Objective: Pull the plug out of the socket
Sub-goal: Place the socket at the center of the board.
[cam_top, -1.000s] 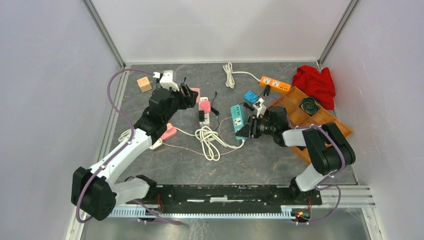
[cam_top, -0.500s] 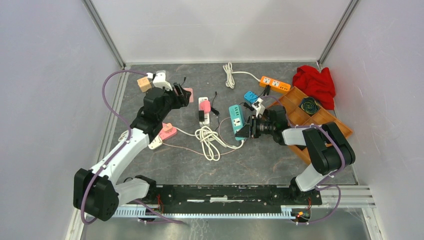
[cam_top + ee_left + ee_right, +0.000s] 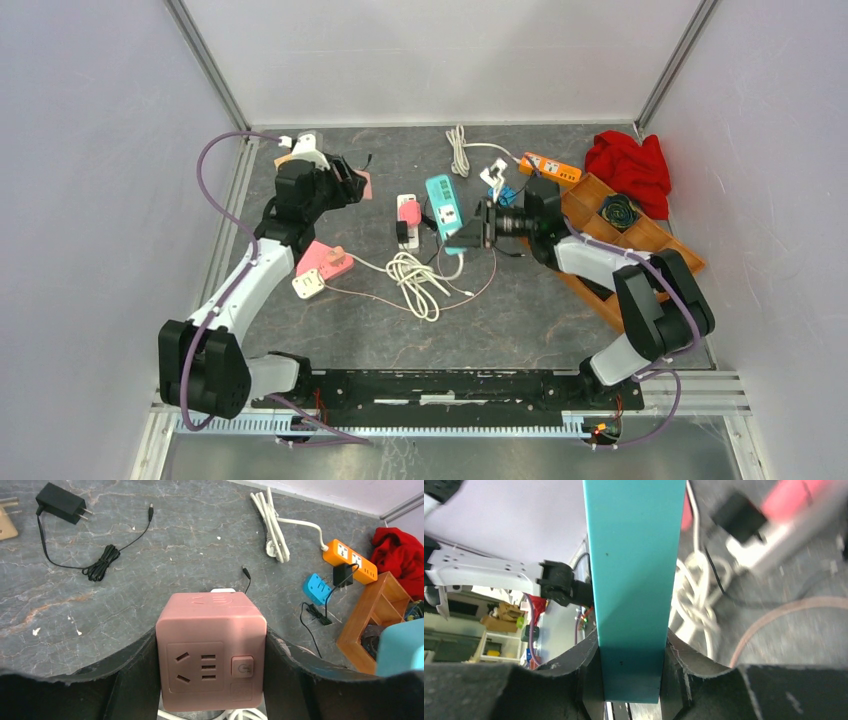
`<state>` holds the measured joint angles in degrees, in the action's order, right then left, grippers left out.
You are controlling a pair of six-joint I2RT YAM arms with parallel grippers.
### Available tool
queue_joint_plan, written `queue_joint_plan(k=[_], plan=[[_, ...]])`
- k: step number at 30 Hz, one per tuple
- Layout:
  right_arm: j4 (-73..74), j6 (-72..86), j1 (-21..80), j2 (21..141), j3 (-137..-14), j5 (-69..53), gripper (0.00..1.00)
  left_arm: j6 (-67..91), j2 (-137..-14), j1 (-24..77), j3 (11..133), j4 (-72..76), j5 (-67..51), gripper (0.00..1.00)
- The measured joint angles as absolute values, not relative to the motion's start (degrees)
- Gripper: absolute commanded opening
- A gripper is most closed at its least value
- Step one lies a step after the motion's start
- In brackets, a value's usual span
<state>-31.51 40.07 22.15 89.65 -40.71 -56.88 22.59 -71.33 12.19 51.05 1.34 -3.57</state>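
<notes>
Left gripper (image 3: 210, 677) clamped on a pink cube socket (image 3: 210, 625), beyond and left of the coiled white cable (image 3: 413, 278), right gripper (image 3: 631, 680) clamped on a teal power strip (image 3: 444, 212), just beyond that cable, markings unreadable

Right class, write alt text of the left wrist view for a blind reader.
A pink cube socket is gripped between the black fingers of the left pincer. Beyond lie a black charger, white cable, orange power strip and red cloth on a grey table.
</notes>
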Motion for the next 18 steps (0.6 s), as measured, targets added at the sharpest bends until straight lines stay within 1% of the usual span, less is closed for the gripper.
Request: queue_joint_plan(k=[5, 8, 15, 18], plan=[[-24.3, 36.9, 25.0, 89.8, -56.5, -56.5, 0.00, 20.3, -71.4, 11.3, 56.3, -3.0, -4.3, 0.02], [-22.0, 35.9, 25.4, 89.9, -63.4, -56.1, 0.00, 18.2, -70.9, 10.5, 58.0, -4.6, -4.4, 0.02], [-17.6, 35.4, 25.4, 90.9, -70.9, -54.8, 0.00, 14.8, -68.1, 9.5, 56.5, -6.8, -3.2, 0.02], [-14.1, 34.2, 25.4, 91.8, -76.0, -53.5, 0.00, 14.0, -67.7, 9.4, 55.8, -7.5, -3.0, 0.02]])
